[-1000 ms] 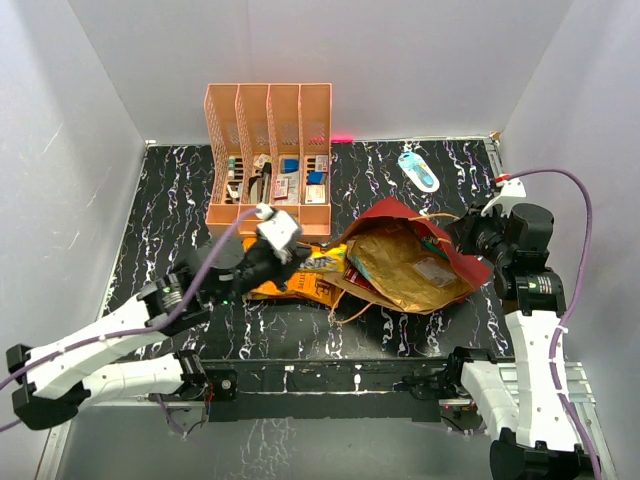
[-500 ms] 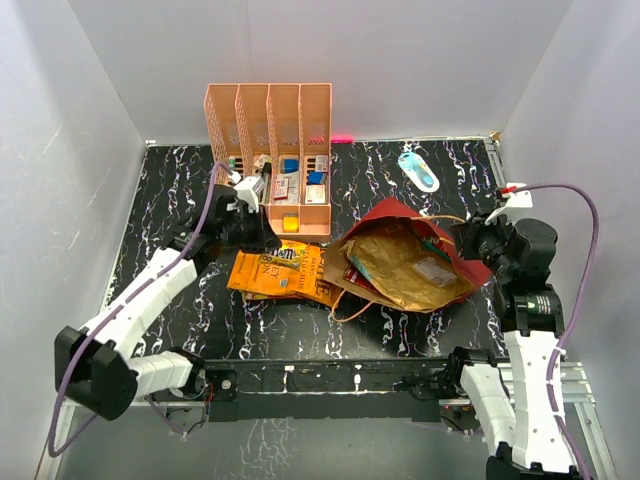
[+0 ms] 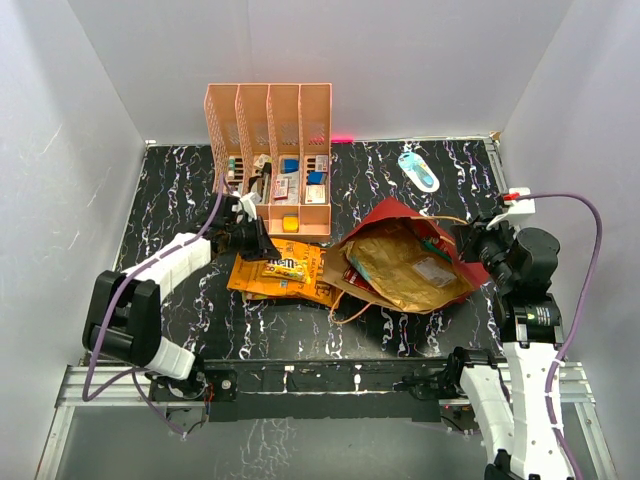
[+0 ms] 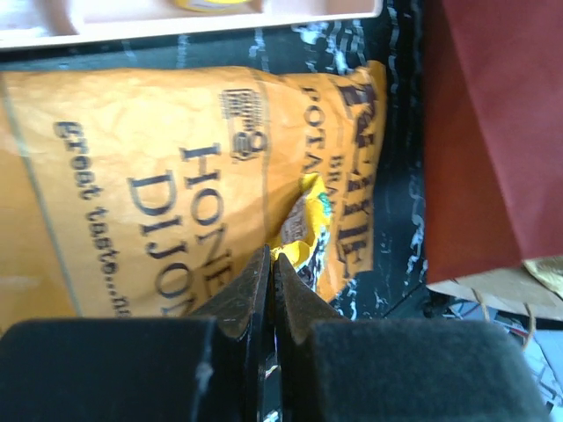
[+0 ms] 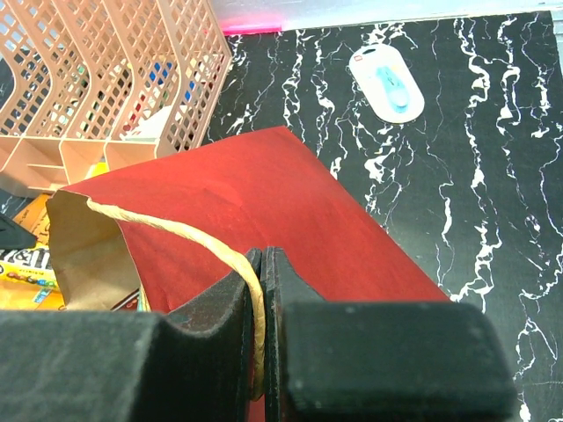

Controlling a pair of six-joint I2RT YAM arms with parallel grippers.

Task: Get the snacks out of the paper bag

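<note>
At the right gripper (image 5: 262, 255): black fingers pressed together, clamped on the tan twine loop handle (image 5: 176, 230) of the large dark red paper carrier bag (image 5: 264, 202). Pinches the twine just below the fingertips, with the rest of the loop arching away to the left over the bag's brown kraft lip.

At the left gripper (image 4: 268, 259): closed tight, fingers meeting along a thin dark seam. Points down at the mustard-gold foil chip bag (image 4: 158, 176), with a small crinkled yellow packet (image 4: 303, 233) just past the tips. Cannot tell whether the tips touch that packet.

As to the paper bag, seen from above: lies on its side on the black white-veined tabletop (image 3: 170, 200), right of centre. Gapes toward the left, red flap raised at the far side, kraft lining creased and crumpled. Shows gold and red foil bunched inside, too muddled to sort. Sits directly in front of the right gripper and apart from the left one.

As to the chip bag: lies flat outside the paper bag, reaching up to its mouth. Rests under the left gripper, just in front of the peach slotted plastic organiser (image 3: 270, 150). Carries the yellow packet on top.

Toward the far right: a light-blue-and-white oval packet (image 3: 418, 170), lying apart from the rest.
</note>
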